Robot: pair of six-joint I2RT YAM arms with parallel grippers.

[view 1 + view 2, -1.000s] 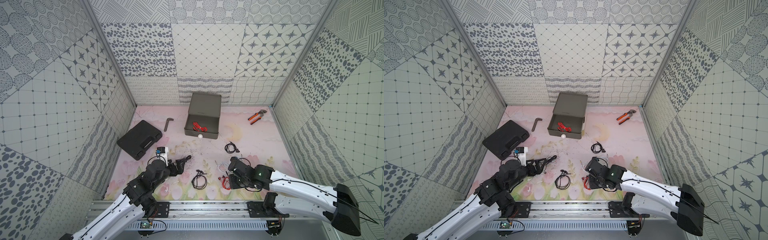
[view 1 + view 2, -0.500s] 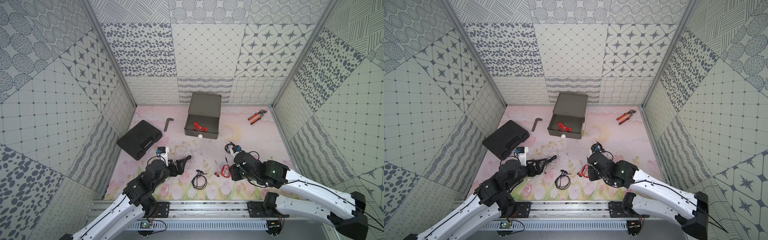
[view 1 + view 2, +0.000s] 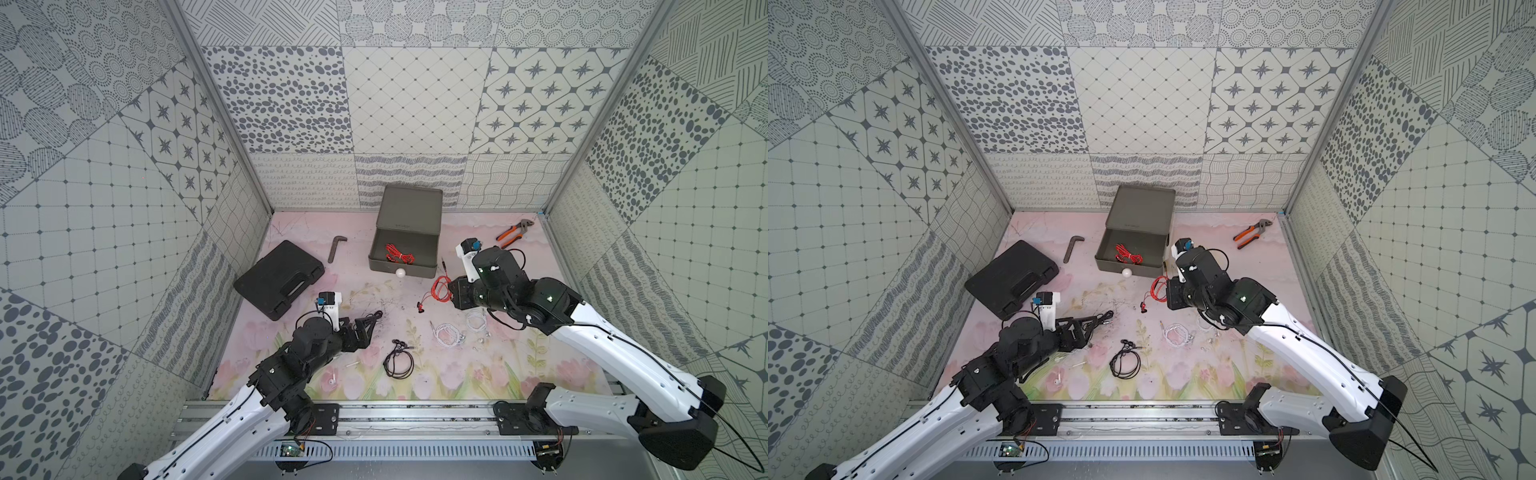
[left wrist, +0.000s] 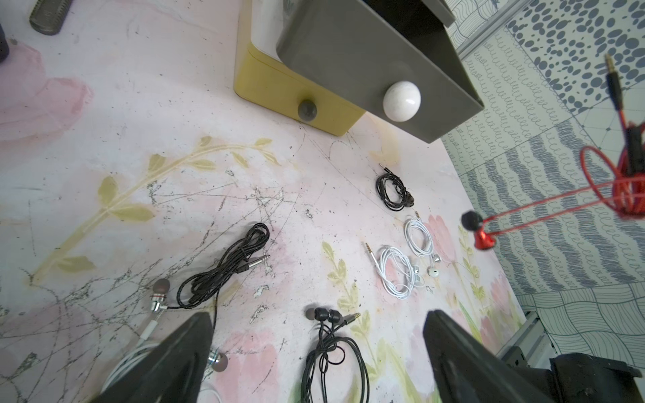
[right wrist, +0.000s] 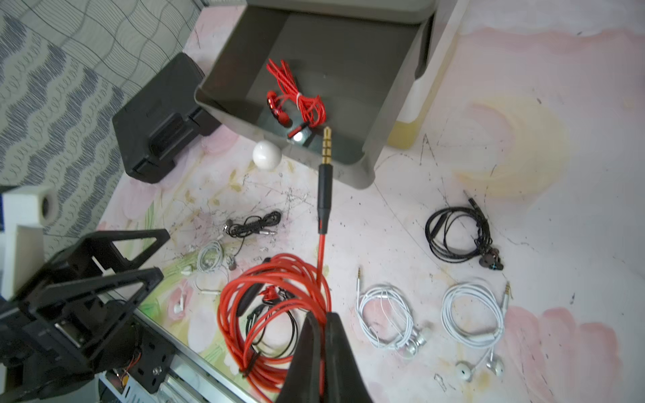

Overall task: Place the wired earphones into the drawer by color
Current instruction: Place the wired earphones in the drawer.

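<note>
While the flowered worktop (image 3: 519, 374) lies strewn with cables, the small three-tier drawer (image 3: 409, 208) stands at its far edge, grey top tier (image 5: 349, 69) pulled out and one red bundle (image 3: 398, 254) already lying inside. My right fingers (image 5: 323, 326) are pinched tight on the second set of red earphones (image 5: 275, 279), lifted clear of the worktop just beside the open tier's front corner, the loops hanging loose below. My left fingers (image 3: 370, 322) are spread wide with nothing in them, low over the near side, next to a black bundle (image 4: 223, 265). A few white bundles (image 3: 446, 334) and more black ones (image 3: 398, 361) wait on the worktop for the other tiers. To my mind the carry wants height before sideways travel: one red earbud (image 3: 420, 307) dangles well below the coil and could catch the tier's front wall or its white knob (image 3: 400, 272). I would bring the grip over the middle of the tray, let the hanging loops settle on its floor, and only then let go, so that the stiff plug (image 5: 327, 143) poking out ahead of the grip ends inside, not over the rim.
</note>
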